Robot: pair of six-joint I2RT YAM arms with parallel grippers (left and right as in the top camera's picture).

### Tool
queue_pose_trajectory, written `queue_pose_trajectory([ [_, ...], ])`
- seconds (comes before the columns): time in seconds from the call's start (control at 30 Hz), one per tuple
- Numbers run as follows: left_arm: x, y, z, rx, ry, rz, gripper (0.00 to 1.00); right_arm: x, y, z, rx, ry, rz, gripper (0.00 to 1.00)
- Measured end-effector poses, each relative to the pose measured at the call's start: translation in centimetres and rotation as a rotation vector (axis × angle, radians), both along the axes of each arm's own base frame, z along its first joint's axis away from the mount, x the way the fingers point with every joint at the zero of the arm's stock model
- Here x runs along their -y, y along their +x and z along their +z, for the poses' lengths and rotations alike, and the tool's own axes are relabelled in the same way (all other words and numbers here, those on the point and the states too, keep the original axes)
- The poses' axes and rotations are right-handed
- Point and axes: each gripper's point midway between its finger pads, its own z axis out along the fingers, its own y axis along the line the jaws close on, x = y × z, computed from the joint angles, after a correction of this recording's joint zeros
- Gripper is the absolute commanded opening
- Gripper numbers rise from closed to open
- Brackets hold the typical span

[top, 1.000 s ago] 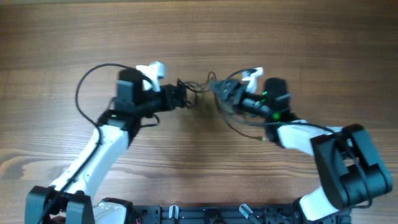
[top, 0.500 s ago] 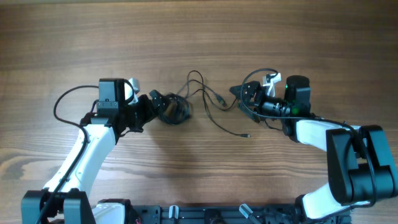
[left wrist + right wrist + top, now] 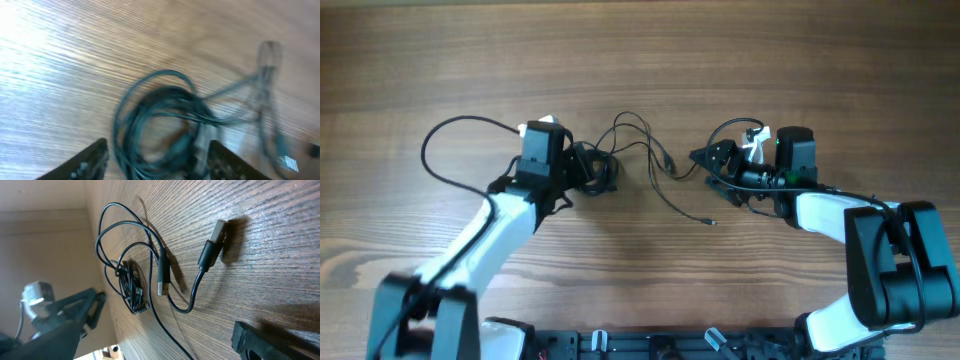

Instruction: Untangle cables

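Cables (image 3: pixel 603 175) lengthwise left-right, plugs (image 3: pixel 668 162) rightward.

A brown wooden table (image 3: pixel 640 60), grain running sideways, with glare on one patch

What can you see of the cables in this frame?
The cables are thin, black and flexible, and lie flat on the wooden table. Part of them is wound into a small coil. Loose strands loop away from it and end in metal-tipped plugs. The left pincer is at the coil with its jaws apart, and whether it touches the coil is unclear.
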Motion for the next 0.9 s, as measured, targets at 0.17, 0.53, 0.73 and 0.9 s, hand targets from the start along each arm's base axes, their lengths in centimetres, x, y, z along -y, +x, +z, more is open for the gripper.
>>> queue_pose_trajectory([
  [0.17, -1.3, 1.7, -4.2, -0.026, 0.074, 0.026, 0.29, 0.0, 0.0, -0.1, -0.004, -0.003, -0.002, 1.00],
  [0.53, -1.4, 2.1, 2.2, 0.123, 0.045, 0.028, 0.04, -1.3, 0.8, 3.1, 0.122, 0.020, 0.022, 1.00],
  [0.73, 1.2, 1.3, 10.8, 0.327, -0.137, -0.057, 0.04, -8.9, -2.1, 6.6, 0.235, 0.044, 0.150, 1.00],
  [0.9, 2.6, 0.7, 10.9, 0.305, -0.212, -0.104, 0.35, -11.8, -4.2, 6.0, 0.207, 0.022, 0.189, 1.00],
])
